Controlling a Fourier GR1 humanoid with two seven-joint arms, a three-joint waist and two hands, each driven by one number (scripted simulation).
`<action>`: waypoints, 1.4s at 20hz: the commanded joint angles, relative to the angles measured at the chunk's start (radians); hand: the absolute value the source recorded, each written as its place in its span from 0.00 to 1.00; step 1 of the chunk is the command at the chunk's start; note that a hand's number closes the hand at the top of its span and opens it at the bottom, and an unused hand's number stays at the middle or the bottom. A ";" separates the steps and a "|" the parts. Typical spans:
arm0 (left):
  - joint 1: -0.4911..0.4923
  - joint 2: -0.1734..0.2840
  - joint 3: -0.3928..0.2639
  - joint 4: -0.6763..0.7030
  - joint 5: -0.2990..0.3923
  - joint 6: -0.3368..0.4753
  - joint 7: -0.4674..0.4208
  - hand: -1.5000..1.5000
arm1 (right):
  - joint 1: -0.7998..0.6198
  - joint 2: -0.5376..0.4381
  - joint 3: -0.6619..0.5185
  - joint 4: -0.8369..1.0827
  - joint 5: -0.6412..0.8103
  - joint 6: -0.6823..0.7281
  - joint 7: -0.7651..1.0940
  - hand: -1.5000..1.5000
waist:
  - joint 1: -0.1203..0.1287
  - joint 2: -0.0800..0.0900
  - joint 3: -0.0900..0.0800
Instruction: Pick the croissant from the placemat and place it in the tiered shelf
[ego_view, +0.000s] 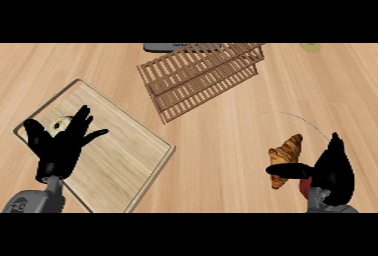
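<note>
The croissant (286, 156) lies at the right of the counter, on what seems a nearly see-through placemat (295, 118), and my right hand (328, 172) is at it with the thumb across its lower end and the fingers standing beside it, so I judge the grasp is just closing and the lift not yet made. The tiered shelf (199, 77) stands well apart at the top, so the whole carry and placing remain. My left hand (59, 145) rests open, fingers spread, over the wooden board (125, 155).
</note>
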 joint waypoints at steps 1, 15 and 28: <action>0.043 -0.010 -0.018 0.085 -0.027 -0.010 -0.003 0.50 | -0.024 0.061 -0.021 0.055 0.068 -0.003 0.138 0.00 | -0.003 0.017 -0.005; 0.057 -0.040 -0.022 0.060 -0.039 -0.018 0.015 0.50 | -0.119 0.095 -0.055 0.218 -0.044 0.099 -0.114 1.00 | 0.002 0.015 -0.005; -0.009 -0.041 -0.053 0.029 -0.035 -0.044 0.058 0.50 | -0.280 0.152 0.524 0.090 -0.181 0.492 -0.678 1.00 | 0.093 0.022 -0.001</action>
